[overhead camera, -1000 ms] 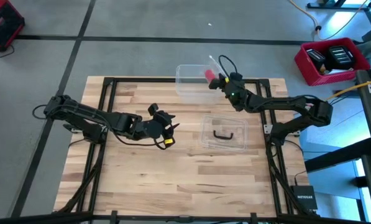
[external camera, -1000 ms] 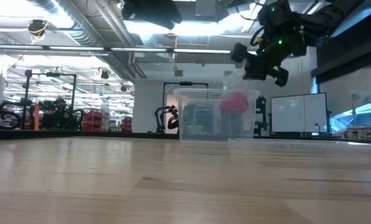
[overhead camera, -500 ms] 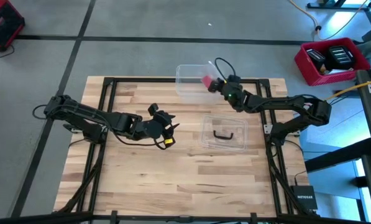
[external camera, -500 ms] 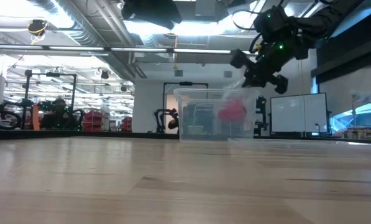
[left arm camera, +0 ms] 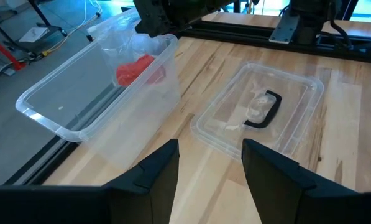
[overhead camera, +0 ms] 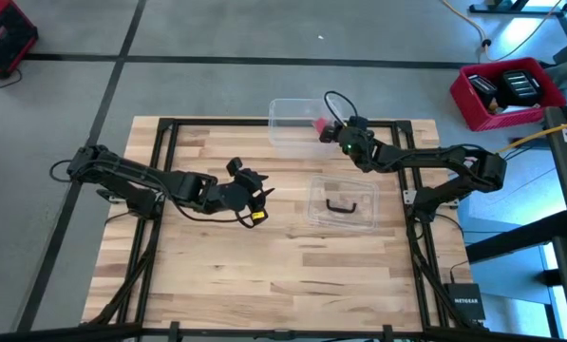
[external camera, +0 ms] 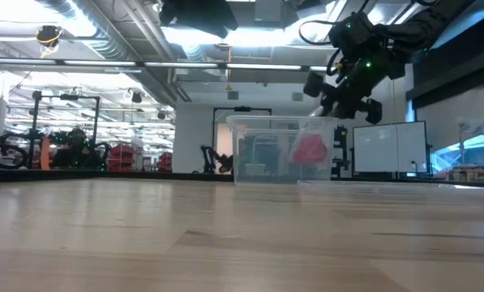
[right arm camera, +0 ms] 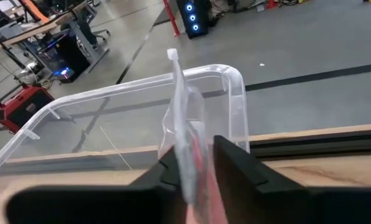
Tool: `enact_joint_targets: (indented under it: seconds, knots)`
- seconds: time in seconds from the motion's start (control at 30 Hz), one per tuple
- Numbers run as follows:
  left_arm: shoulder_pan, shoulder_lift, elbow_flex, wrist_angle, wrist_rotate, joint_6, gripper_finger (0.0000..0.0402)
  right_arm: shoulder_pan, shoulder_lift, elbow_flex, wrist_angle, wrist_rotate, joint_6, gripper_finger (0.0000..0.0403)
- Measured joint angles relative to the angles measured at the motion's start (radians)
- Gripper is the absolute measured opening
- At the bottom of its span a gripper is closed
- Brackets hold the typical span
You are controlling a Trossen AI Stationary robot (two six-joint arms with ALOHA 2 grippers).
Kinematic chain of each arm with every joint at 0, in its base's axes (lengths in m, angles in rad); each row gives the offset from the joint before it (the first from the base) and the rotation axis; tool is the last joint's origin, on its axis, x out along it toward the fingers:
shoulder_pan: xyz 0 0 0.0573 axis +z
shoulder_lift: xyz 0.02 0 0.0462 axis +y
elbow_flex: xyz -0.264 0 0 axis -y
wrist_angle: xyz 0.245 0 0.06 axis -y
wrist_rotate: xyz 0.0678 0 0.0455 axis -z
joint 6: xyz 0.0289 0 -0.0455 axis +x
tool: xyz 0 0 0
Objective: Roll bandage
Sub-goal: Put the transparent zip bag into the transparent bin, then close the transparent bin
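Observation:
The red bandage [left arm camera: 137, 68] is a small roll inside a crinkled clear wrapper [left arm camera: 114, 37]. It hangs inside the open clear box [overhead camera: 285, 128] at the table's far edge and shows through the box wall in the low view [external camera: 310, 150]. My right gripper [right arm camera: 194, 171] stands just above the box's right rim, opening around the wrapper. My left gripper [left arm camera: 210, 168] hovers open over the middle left of the table [overhead camera: 255, 195], touching nothing. My right gripper is letting go of the clear wrapper [right arm camera: 186, 146] between its two fingers, with red showing through the plastic beside them. The fingers slant down from the table's right toward the box. The wrapper's free end [right arm camera: 173, 57] sticks out past the fingers. The red roll hangs below, inside the box.
The box's clear lid with a dark handle [overhead camera: 342, 204] lies flat on the table, nearer than the box and to the right of my left gripper. A black frame runs along the table's edges. A red crate [overhead camera: 506, 90] sits off the table at the far right.
My right gripper has tipped down toward the box. The wrapper with the red roll has sunk from the box's rim to well inside its walls.

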Motion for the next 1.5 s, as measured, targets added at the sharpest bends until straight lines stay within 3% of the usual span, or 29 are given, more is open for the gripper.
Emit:
enact_joint_targets:
  seconds: [0.2,0.4,0.67,0.97,1.33,1.5]
  knots:
    - [0.0,0.0,0.0,0.0,0.0,0.004,0.0168,0.0,0.0,0.0,-0.026,-0.004,-0.005,0.0139]
    - [0.0,0.0,0.0,-0.003,0.0,0.004,0.0168,0.0,-0.001,0.002,-0.058,0.002,-0.008,0.0173]
    - [0.007,0.0,0.0,-0.005,0.001,0.005,0.0168,0.0,-0.001,0.001,-0.016,-0.047,-0.038,0.0177]
    - [0.007,0.0,0.0,-0.013,0.001,0.005,0.0168,0.0,-0.002,0.001,0.048,-0.035,-0.07,0.0177]
    - [0.006,0.0,0.0,-0.015,0.001,0.005,0.0168,0.001,-0.138,0.001,0.1,-0.108,-0.416,0.0177]
    - [0.006,0.0,0.0,-0.014,0.02,0.003,0.0168,0.001,-0.266,0.001,-0.091,-0.27,-0.561,0.0177]
